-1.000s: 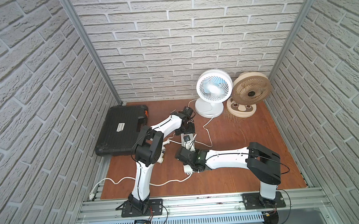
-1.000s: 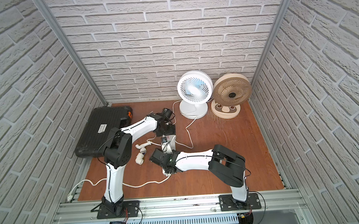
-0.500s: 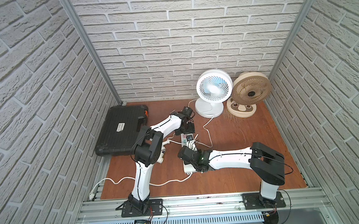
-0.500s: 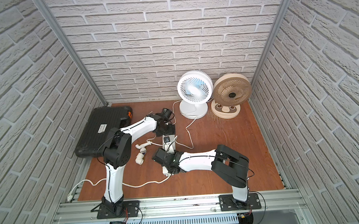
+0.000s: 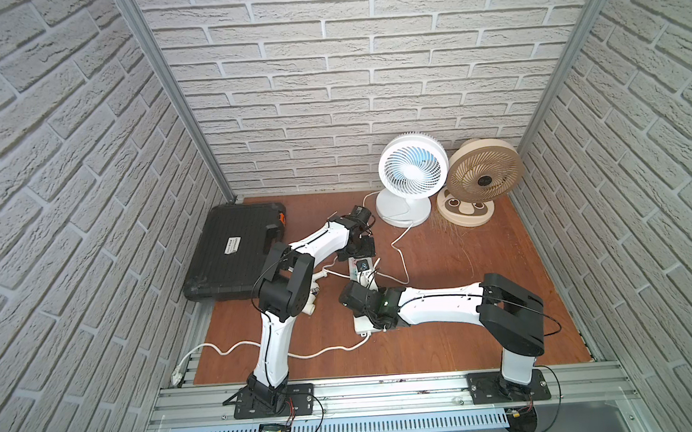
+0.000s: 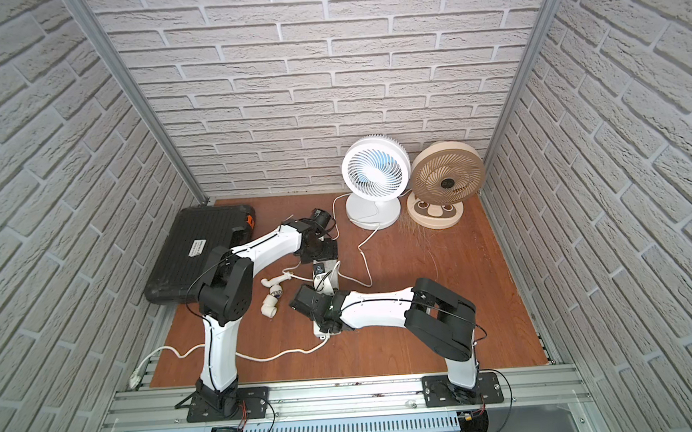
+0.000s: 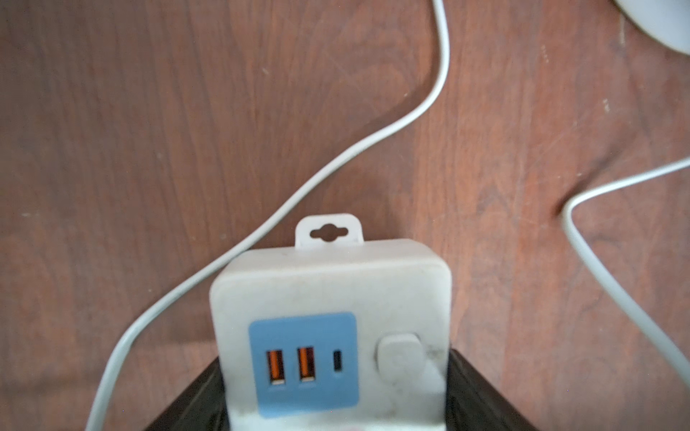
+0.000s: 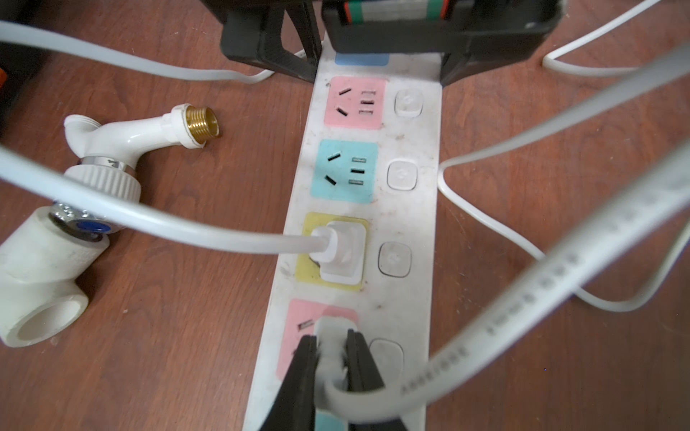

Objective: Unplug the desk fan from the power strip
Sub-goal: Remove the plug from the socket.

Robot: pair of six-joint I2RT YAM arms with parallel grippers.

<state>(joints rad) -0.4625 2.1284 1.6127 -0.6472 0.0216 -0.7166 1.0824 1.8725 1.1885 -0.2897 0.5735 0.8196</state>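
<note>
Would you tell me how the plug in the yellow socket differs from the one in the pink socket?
The yellow-socket plug sits free; the pink-socket plug is pinched by the right gripper. The yellow-socket plug's cord leaves sideways; the pink-socket plug's cord bends back in a loop. Both are white, on the same power strip.

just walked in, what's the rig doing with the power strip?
Left gripper is clamped on the USB end of the power strip, holding it. Right gripper is shut on a white plug in the pink socket towards the other end; the plug looks seated, not yet pulled. A second plug sits in the yellow socket.
</note>
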